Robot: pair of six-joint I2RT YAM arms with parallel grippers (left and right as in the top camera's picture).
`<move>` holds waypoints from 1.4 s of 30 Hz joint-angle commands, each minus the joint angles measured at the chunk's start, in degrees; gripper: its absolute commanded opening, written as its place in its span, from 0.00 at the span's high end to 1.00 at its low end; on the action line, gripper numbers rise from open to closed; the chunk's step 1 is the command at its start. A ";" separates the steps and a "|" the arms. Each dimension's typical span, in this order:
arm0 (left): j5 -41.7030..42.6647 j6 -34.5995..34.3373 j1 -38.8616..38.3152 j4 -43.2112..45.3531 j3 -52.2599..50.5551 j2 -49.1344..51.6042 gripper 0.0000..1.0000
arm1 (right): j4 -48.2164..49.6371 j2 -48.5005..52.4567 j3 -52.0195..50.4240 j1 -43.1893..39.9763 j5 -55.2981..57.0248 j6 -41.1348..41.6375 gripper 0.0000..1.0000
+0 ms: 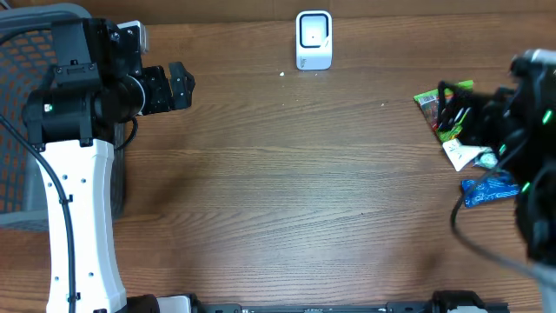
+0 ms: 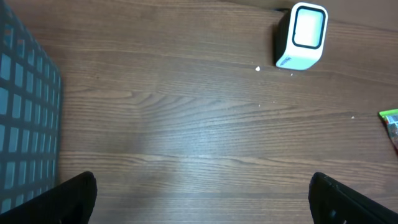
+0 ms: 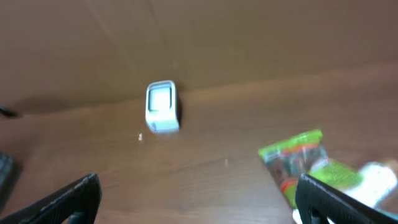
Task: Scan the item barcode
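White scanner (image 1: 314, 40) at far edge, green packet (image 1: 427, 99) right, mesh basket (image 1: 16, 61) left

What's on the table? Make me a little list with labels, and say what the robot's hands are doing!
scanner: white, upright, far edge of table
green packet: right side, partly hidden
blue packet: right side, nearer
basket: grey mesh, left
left gripper: open, empty
right gripper: open, empty

A wood-grain table (image 1: 287, 200) fills the view, with a grey mesh basket (image 1: 13, 74) at its left edge.
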 commanded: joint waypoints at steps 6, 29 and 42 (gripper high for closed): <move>-0.07 -0.39 0.15 0.26 1.18 0.09 0.00 | 36.92 -26.62 -39.26 3.91 3.32 -1.01 0.00; -0.07 -0.39 0.15 0.26 1.18 0.09 0.00 | 37.59 -55.15 -71.14 7.89 4.94 -0.63 0.00; -0.07 -0.39 0.15 0.26 1.18 0.09 0.00 | 37.48 -55.10 -71.14 7.89 4.96 -0.63 0.00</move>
